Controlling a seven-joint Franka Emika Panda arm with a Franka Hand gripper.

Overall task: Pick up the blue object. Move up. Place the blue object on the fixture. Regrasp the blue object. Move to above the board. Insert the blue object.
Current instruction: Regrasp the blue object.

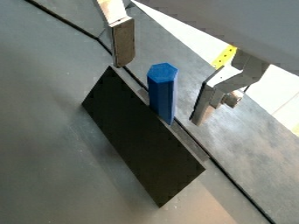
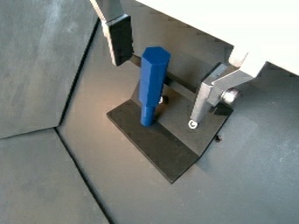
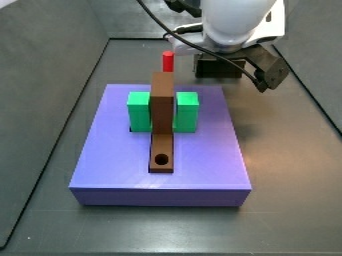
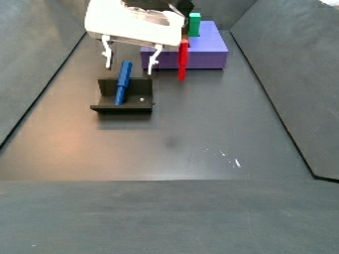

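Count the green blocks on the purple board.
2: green blocks and sit on the board, flanking the brown bar. More may hide behind the bar. The open tool straddles the blue object on the fixture.

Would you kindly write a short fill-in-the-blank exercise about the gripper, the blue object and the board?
1. The blue object leans at a slant on the ____.
2. The gripper straddles it with its jaws ____.
3. On the board, the brown bar lies between two ____ blocks.
4. The peg at the bar's far end is ____.

Missing words: fixture; open; green; red
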